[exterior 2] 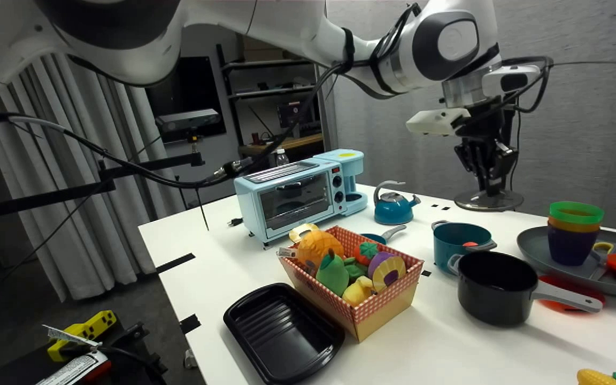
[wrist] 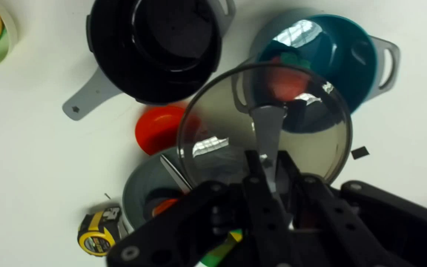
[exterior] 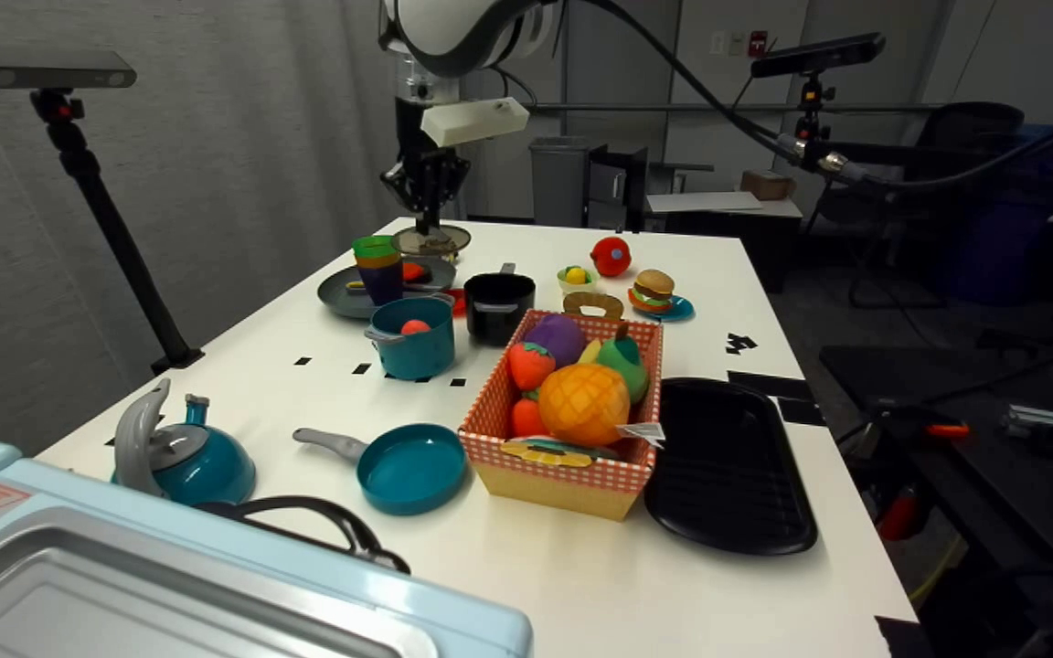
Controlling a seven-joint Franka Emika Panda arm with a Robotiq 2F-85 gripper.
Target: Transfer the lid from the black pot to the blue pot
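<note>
Jaws pinch the grey handle (wrist: 268, 128) of a round, see-through lid (exterior 2: 489, 201), suspended beneath them. The glossy black pot (exterior 2: 495, 299) and teal-blue pot (exterior: 421, 355) stand on the counter (exterior: 673, 594).

Round lid (exterior 2: 480, 202) in the fingers (exterior 2: 484, 172)

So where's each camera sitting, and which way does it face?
In an exterior view: sits behind the toaster oven, facing along the table; arm and tool show.
In an exterior view: sits near the black tray, facing the toaster oven's door; arm and tool show.
Wrist view: sits on the arm, facing down at lid, black pot and blue pot; tool shows.
Both exterior views share table, lid and tool.
</note>
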